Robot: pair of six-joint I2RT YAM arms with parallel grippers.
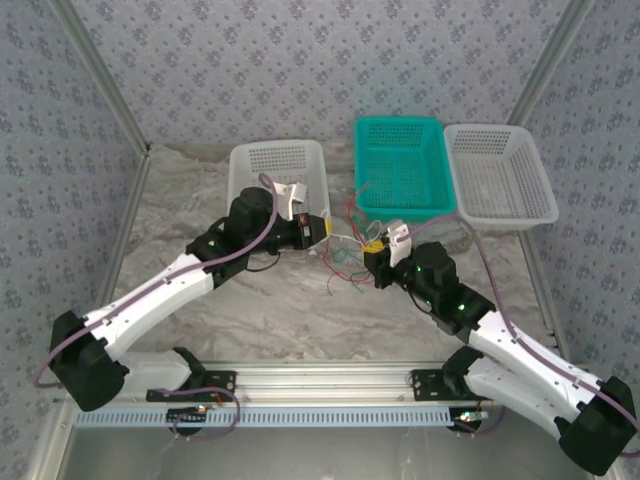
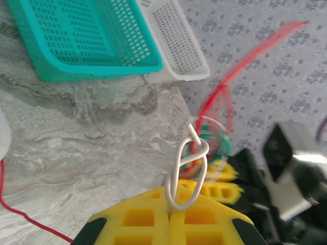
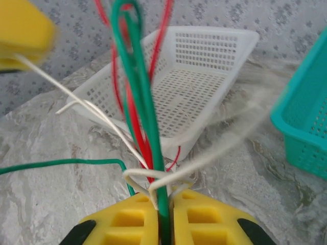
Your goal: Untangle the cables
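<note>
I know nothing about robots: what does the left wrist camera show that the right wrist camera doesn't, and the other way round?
Left wrist camera: the left gripper shut on a looped white cable, with the right white basket behind. Right wrist camera: the right gripper shut on a green cable, with the left white basket behind. Shared by both: the teal basket, the red cable and the marble table.
</note>
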